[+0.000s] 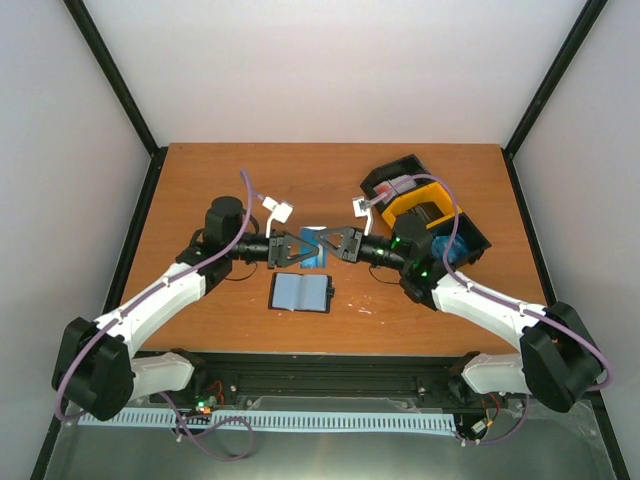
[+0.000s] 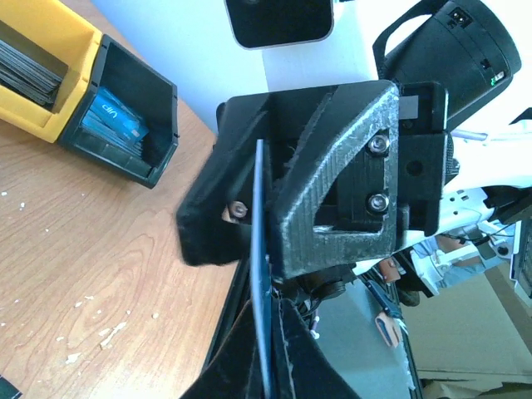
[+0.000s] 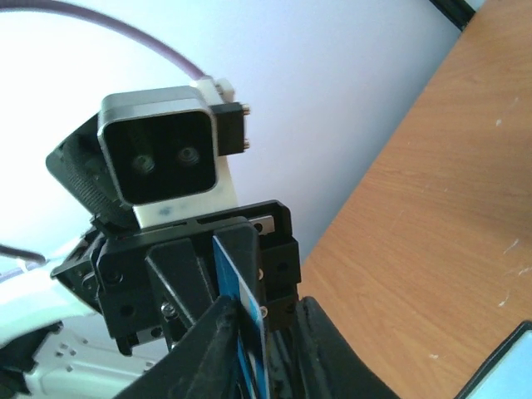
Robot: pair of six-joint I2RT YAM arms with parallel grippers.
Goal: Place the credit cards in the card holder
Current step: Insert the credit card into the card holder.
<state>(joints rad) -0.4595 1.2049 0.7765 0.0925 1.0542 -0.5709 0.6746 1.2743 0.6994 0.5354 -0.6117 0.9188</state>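
A light blue credit card (image 1: 315,240) is held flat above the table between my two grippers, which meet tip to tip. My left gripper (image 1: 304,250) is shut on it; in the left wrist view the card (image 2: 260,249) runs edge-on between my tightly closed fingers, gripper (image 2: 268,366). My right gripper (image 1: 327,243) is open around the same card (image 3: 229,266): one finger touches it, the other stands apart, gripper (image 3: 266,332). The black card holder (image 1: 300,292) lies open on the table just in front, its corner also in the right wrist view (image 3: 509,366).
A joined row of plastic trays stands at the back right: black (image 1: 395,175), yellow (image 1: 420,205) with dark cards, black (image 1: 460,245) with blue cards. The yellow tray (image 2: 50,75) and the blue-card tray (image 2: 125,116) also show in the left wrist view.
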